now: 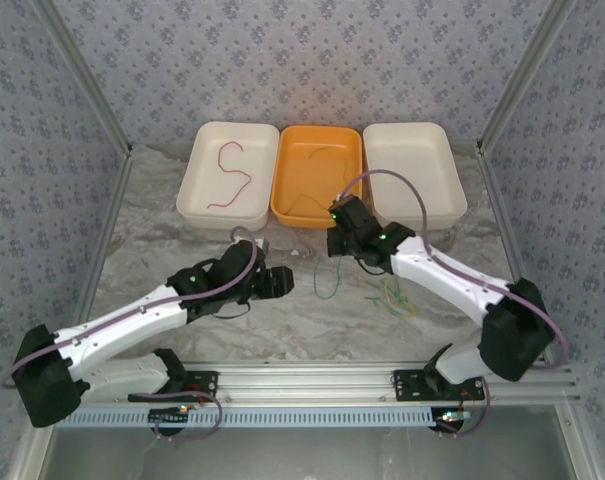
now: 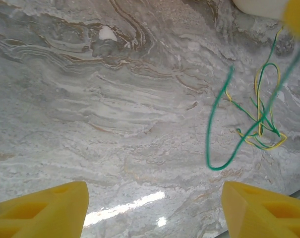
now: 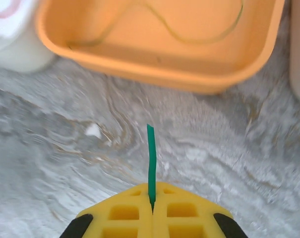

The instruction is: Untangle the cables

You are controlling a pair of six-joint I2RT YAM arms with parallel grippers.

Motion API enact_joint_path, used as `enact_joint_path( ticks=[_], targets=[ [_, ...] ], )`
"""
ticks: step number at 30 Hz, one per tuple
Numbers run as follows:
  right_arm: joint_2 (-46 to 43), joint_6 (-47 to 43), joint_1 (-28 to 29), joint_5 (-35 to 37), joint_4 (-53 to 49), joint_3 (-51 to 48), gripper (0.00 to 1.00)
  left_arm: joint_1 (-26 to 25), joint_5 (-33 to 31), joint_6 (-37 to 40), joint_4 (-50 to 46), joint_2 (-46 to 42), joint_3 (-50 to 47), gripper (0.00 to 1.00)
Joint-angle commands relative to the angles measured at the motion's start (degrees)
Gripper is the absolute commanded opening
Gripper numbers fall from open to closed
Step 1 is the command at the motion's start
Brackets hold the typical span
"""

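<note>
Right hand (image 3: 152, 201) pinches the green cable (image 3: 150, 153) (left hand (image 2: 154, 194) agape).

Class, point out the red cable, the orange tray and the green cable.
red cable (image 1: 237, 174), top view, its middle bend.
orange tray (image 3: 154, 67), right wrist view, its near wall.
green cable (image 3: 150, 158), right wrist view, its straight free end.

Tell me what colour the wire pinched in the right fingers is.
Green wire, clearest in the right wrist view.
</note>
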Motion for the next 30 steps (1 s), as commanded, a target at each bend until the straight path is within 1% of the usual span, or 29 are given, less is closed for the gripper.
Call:
enact_joint_path(
  ticks=[1, 5, 8, 10, 15, 20, 22, 27, 28, 29, 30],
  targets=[
    [-3.8, -5.7, -0.1, -0.5, -1.2, -0.1, 0.00, -0.4, 1.4, -1.1, 4.0, 2.5, 3.1, 0.71],
    [-8.0, -6.5, 1.1, -0.5, -1.4, -1.0, 0.00, -0.4, 1.6, -2.7, 6.4, 5.6, 6.2, 0.71],
    [-9.4, -6.8, 2.4, 0.7, -2.0, -1.1, 0.00, -1.2, 3.0, -4.4, 10.7, 7.0, 6.3, 0.71],
    [-9.9, -6.6, 3.2, 1.2, -2.5, -0.9, 0.00, -2.0, 3.4, -4.7, 11.5, 8.8, 6.9, 0.70],
    [-10.5, -5.5, 5.2, 1.6, -2.5, -1.3, 0.00, -3.1, 3.8, -4.8, 14.3, 11.6, 7.4, 0.66],
    [-11.3, -4.8, 6.6, 2.4, -2.7, -1.6, 0.00, -3.3, 2.7, -4.5, 14.6, 13.6, 8.5, 0.61],
    [-12.0, -4.3, 6.8, 2.5, -2.6, -1.9, 0.00, -3.3, 2.1, -4.3, 14.7, 14.6, 8.6, 0.56],
    [-14.0, -3.5, 7.0, 2.4, -2.2, -2.8, 0.00, -2.9, -0.8, -5.7, 16.9, 16.0, 8.0, 0.39],
    [-14.6, -3.4, 7.0, 2.4, -2.0, -3.0, 0.00, -2.7, -0.9, -6.2, 18.0, 16.2, 7.7, 0.35],
    [-15.4, -3.1, 7.0, 2.5, -1.7, -3.4, 0.00, -2.4, -0.9, -6.8, 19.5, 16.5, 7.1, 0.28],
    [-16.0, -2.7, 6.9, 2.8, -1.4, -4.0, 0.00, -2.1, -1.0, -7.9, 20.8, 16.6, 6.4, 0.18]
  ],
)
